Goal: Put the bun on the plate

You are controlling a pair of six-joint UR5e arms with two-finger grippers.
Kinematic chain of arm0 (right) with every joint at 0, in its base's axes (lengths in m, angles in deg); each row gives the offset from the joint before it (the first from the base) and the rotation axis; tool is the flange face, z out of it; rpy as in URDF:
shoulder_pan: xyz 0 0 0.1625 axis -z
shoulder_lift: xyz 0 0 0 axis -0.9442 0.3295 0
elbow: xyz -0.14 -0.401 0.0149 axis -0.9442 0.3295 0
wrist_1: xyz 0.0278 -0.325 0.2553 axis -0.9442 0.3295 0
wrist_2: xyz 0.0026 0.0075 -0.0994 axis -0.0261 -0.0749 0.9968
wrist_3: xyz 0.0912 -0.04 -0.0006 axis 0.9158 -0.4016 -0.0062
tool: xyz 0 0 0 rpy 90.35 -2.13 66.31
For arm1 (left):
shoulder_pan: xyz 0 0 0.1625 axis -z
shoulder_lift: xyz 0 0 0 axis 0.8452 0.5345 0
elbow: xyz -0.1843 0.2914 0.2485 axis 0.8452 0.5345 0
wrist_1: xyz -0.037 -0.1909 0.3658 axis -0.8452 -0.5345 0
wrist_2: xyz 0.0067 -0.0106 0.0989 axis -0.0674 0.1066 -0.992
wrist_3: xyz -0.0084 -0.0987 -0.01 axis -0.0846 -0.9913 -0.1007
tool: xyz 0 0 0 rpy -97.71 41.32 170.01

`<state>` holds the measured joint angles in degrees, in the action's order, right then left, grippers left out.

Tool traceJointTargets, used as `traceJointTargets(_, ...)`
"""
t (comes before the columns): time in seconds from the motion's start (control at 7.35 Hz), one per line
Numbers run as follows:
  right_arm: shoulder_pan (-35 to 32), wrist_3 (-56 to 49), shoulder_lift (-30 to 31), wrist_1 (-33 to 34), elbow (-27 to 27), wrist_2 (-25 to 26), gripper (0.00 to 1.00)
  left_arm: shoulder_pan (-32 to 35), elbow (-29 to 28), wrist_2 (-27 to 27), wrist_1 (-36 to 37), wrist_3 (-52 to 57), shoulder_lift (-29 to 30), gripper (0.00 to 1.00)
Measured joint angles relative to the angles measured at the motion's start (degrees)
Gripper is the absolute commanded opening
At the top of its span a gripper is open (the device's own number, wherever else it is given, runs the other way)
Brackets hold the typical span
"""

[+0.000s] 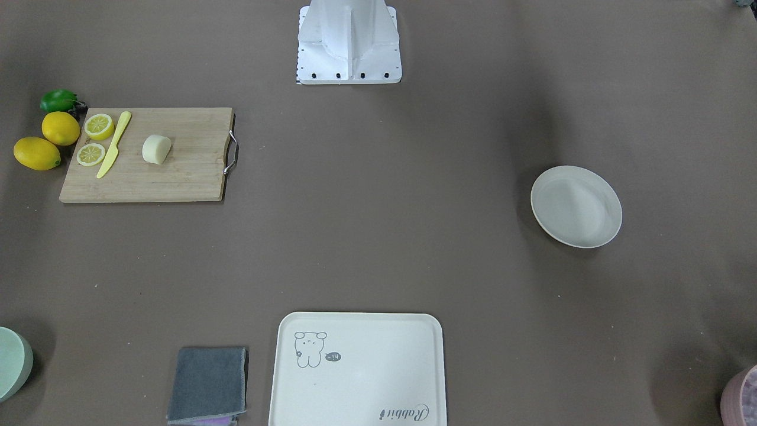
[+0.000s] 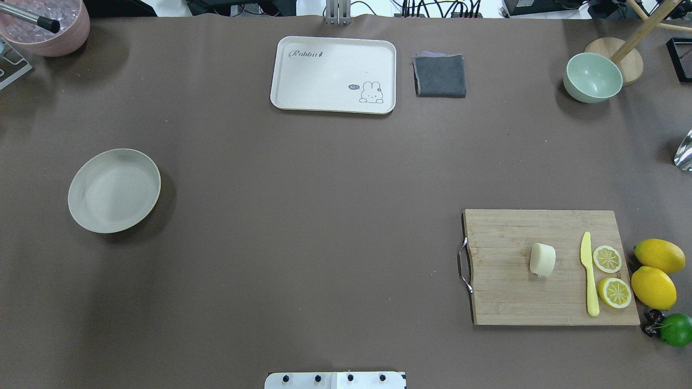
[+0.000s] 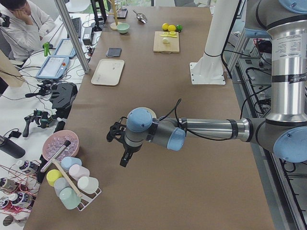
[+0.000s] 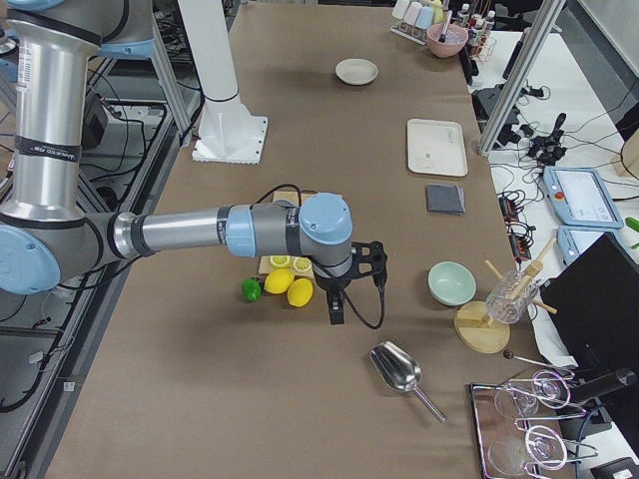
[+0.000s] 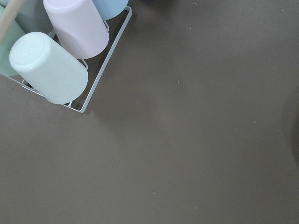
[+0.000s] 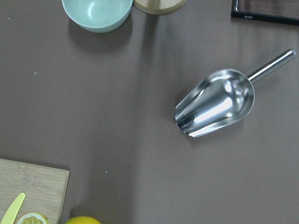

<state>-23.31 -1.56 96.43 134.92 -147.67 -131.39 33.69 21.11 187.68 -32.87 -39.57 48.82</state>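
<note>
- The table is long. The two task things sit well apart on it, at opposite ends as seen from behind the robot.
- The left arm reaches out over the end where the plate is, and the right arm over the end where the board is. Only the side cameras catch them. The overhead and front cameras show the whole layout but no arm at all.
- The left gripper and right gripper both hang clear of the tabletop with nothing visible in them. I cannot tell from here whether their fingers are apart or together, and the wrist cameras don't show them.
- The cutting board carries the bun, a yellow knife and two lemon slices.
- The plate is empty, shallow and wide, so it makes an easy target.
- The scoop shows properly to the right side camera and the right wrist camera, which also catches the board's corner but not the bun. The left wrist camera sees cups in a rack and no plate.
- The bun lies mid-board, just beside the knife but not touching it.
  - It looks light, smooth and probably soft, so I'd expect it to squash or slip under a hard pinch.
  - My guess is that a gentle grip across the rounded flanks, with the fingers kept off the flat face, would hold best.
</note>
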Motion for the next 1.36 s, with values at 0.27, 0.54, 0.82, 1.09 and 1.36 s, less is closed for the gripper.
traceJointTargets(0.27,-0.7,0.0,0.5,-5.5,1.1,-1.2,1.00,0.0,0.1,0.4,-0.4,0.0,0.2,0.98)
traceJointTargets(0.54,-1.0,-0.4,2.2,-9.4,1.8,-3.7,1.00,0.1,0.1,4.2,-0.6,0.3,-0.2,0.98)
traceJointTargets(0.82,-1.0,-0.6,4.4,-12.1,2.5,-5.0,1.00,0.1,0.3,5.9,-0.6,0.0,-0.1,0.98)
traceJointTargets(1.09,-0.5,1.1,5.4,-12.7,2.4,-4.2,1.00,-0.2,-0.3,5.8,-0.6,-0.8,0.2,0.98)
traceJointTargets(1.36,4.3,5.9,5.2,-15.0,2.3,-3.4,1.00,-2.3,-2.4,5.8,-0.7,-4.0,0.3,0.98)
